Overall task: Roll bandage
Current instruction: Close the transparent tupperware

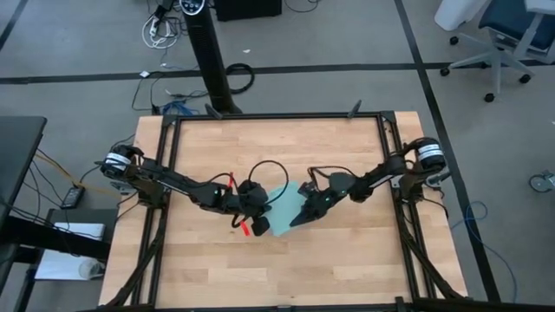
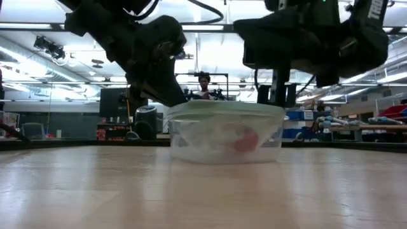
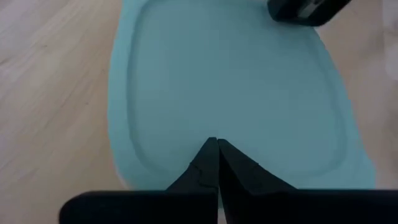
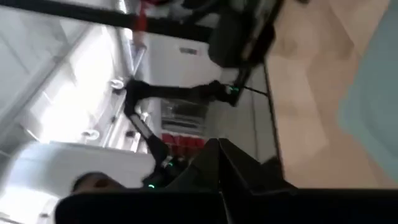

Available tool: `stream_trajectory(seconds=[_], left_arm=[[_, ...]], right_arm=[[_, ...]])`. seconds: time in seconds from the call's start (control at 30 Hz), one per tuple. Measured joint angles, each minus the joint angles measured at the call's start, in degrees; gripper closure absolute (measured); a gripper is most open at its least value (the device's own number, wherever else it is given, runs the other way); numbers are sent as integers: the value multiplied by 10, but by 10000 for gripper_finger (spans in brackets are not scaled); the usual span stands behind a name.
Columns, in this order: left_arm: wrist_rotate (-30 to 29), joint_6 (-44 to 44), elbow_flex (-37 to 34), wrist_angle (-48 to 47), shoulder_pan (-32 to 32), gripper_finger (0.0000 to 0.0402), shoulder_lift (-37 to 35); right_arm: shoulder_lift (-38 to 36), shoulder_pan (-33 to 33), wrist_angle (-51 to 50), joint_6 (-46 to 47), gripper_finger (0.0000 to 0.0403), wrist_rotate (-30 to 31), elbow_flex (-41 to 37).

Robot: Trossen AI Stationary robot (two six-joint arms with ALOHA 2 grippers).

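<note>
High view shows a short red strap on the left arm by the gripper [image 1: 257, 211], fingers pressed together

A light-blue lidded container [image 1: 279, 211] sits mid-table [image 1: 347, 269]; a person [image 2: 203, 83] stands beyond.

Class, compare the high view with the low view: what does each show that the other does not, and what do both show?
Only the high view shows a red strap on the left arm. Only the low view shows something red inside the container and a person behind. Both show the light-blue container and both arms.
</note>
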Motion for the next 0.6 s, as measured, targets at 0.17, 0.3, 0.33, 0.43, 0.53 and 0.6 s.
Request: stream_trajectory(seconds=[0.17,0.3,0.33,0.43,0.53,0.6], left_arm=[[2,-1,0,2,0,396,1],[3,0,0,1,0,396,1],[3,0,0,1,0,396,1],[2,-2,0,1,0,396,1],[3,-1,0,6,0,396,1],[5,0,2,16,-1,396,0]], right_arm=[[3,-2,187,79,387,6,-11],[-24,12,196,92,398,7,27],[-28,15,188,87,400,0,37],[-36,18,160,32,400,-21,64],[-20,6,-65,-49,398,-8,52],[-4,-7,-95,-51,398,5,42]])
